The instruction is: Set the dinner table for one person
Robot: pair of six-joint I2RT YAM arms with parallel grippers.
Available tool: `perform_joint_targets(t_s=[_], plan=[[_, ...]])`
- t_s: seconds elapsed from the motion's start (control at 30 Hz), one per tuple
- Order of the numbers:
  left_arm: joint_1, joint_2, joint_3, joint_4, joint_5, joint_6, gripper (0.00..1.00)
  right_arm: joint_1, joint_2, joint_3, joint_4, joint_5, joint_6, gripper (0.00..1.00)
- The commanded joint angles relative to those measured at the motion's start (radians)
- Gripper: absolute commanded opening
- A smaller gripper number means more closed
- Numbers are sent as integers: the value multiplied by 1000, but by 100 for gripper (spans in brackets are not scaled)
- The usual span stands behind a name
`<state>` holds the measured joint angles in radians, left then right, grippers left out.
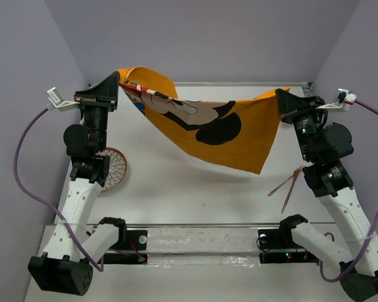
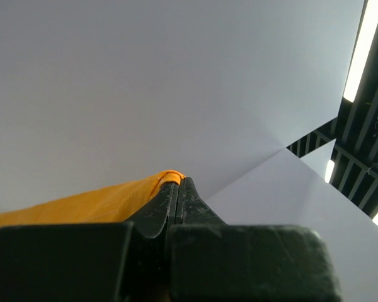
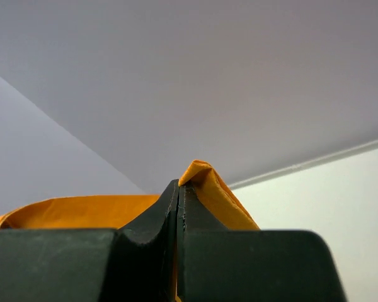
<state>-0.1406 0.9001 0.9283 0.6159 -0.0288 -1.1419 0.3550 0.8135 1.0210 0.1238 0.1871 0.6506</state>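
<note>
An orange Mickey Mouse cloth mat [image 1: 208,129] hangs in the air between both arms, sagging over the white dinner table [image 1: 189,182]. My left gripper [image 1: 116,80] is shut on the mat's left corner, whose orange edge shows in the left wrist view [image 2: 101,200]. My right gripper [image 1: 281,94] is shut on the mat's right corner, which pokes up past the fingertips in the right wrist view [image 3: 205,176]. Both grippers are raised near the table's far edge.
A round patterned coaster or plate [image 1: 114,168] lies on the table beside the left arm. A pair of brown chopsticks [image 1: 288,185] lies near the right arm. Grey walls [image 1: 201,38] enclose the table on three sides.
</note>
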Motion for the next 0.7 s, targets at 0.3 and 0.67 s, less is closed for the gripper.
perform_joint_targets(t_s=[0.3,0.67], plan=[[-4,284,-2,54,-51,-102,0,-40,453,338,-159,8,-146,0],[59,544,465,42,90,-110,0,-137,768,892,-286,-34,-219,0]])
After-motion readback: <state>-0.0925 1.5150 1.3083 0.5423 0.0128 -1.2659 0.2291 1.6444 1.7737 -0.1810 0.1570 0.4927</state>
